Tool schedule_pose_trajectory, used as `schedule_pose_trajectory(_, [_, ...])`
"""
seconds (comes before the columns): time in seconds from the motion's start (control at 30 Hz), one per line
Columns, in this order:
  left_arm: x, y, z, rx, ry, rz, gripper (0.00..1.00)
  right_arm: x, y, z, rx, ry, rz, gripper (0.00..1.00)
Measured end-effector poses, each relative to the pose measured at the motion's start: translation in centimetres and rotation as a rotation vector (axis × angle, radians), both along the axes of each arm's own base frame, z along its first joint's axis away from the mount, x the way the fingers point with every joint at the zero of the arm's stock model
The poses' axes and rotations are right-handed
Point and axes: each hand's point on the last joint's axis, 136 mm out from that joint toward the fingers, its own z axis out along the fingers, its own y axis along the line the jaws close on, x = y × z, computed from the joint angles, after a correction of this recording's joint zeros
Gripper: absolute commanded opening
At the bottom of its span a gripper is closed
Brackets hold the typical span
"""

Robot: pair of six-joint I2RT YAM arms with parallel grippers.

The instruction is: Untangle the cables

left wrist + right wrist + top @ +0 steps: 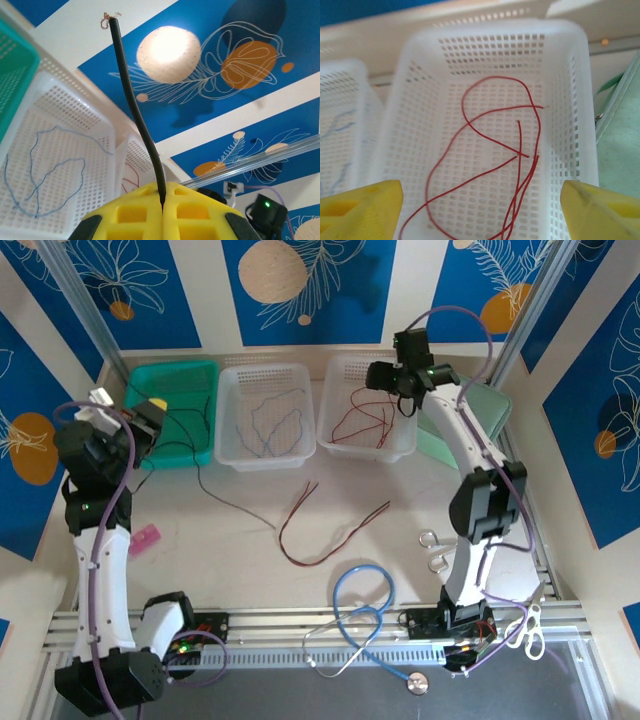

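Observation:
My left gripper [150, 422] hangs by the green basket [190, 375], its yellow fingers [130, 215] shut on a black cable [137, 115] that sticks up from between them. That black cable [205, 485] trails across the green basket and down onto the table. Two red cables [305, 530] lie loose mid-table. A pale blue cable [275, 415] lies in the middle white basket [232, 455]. My right gripper [405, 392] hovers open over the right white basket [410, 80], which holds several looping red cables [490, 150]; nothing is between its fingers [365, 210].
A blue-tubed stethoscope [360, 605] lies at the near edge between the arm bases. A small pink object [145, 537] rests beside the left arm. A pale green container [485, 405] stands right of the right basket.

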Motion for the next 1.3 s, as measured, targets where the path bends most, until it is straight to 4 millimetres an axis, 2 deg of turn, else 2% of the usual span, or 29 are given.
schedule_pose_trajectory(0.07, [0.7, -0.2, 2.2, 0.008, -0.037, -0.007, 0.00, -1.1, 0.2, 1.2, 0.023, -0.030, 0.010, 0.82])
schedule_pose_trajectory(0.13, [1.4, -0.4, 4.7, 0.019, -0.089, -0.010, 0.00, -2.1, 0.8, 1.1, 0.039, -0.031, 0.029, 0.82])
schedule_pose_trajectory(0.3, [4.3, -0.9, 12.1, 0.073, -0.256, -0.018, 0.00, -4.1, 2.9, -1.2, 0.059, 0.029, 0.086, 0.82])
schedule_pose_trajectory(0.4, [6.2, -0.3, 15.2, 0.121, -0.333, 0.020, 0.00, -5.0, 3.6, -1.9, 0.066, 0.051, 0.109, 0.83])
schedule_pose_trajectory(0.47, [7.2, 0.4, 16.5, 0.149, -0.365, 0.062, 0.00, -5.6, 4.1, -1.7, 0.073, 0.049, 0.126, 0.82])
schedule_pose_trajectory(0.6, [8.7, 2.1, 18.9, 0.185, -0.413, 0.163, 0.00, -6.5, 4.2, 0.3, 0.094, 0.011, 0.143, 0.82])
schedule_pose_trajectory(0.8, [9.3, 4.7, 21.0, 0.256, -0.462, 0.329, 0.00, -7.4, 4.3, 2.6, 0.119, -0.033, 0.160, 0.82])
schedule_pose_trajectory(0.9, [9.5, 5.6, 21.0, 0.296, -0.463, 0.390, 0.00, -7.7, 4.4, 2.7, 0.129, -0.033, 0.168, 0.82])
schedule_pose_trajectory(0.97, [10.1, 6.2, 20.0, 0.322, -0.450, 0.417, 0.00, -7.9, 4.4, 2.6, 0.138, -0.028, 0.171, 0.82])
schedule_pose_trajectory(1.03, [11.2, 6.7, 17.9, 0.355, -0.405, 0.433, 0.00, -8.1, 4.5, 2.4, 0.148, -0.019, 0.172, 0.82])
schedule_pose_trajectory(1.13, [14.4, 7.4, 11.6, 0.426, -0.266, 0.429, 0.00, -8.7, 4.7, 1.8, 0.163, 0.001, 0.168, 0.82])
schedule_pose_trajectory(1.23, [17.9, 8.2, 1.3, 0.494, -0.044, 0.397, 0.00, -10.5, 4.9, 1.1, 0.188, 0.027, 0.172, 0.82])
schedule_pose_trajectory(1.3, [19.8, 8.7, -6.5, 0.528, 0.124, 0.359, 0.00, -12.4, 5.4, 0.5, 0.196, 0.044, 0.188, 0.82])
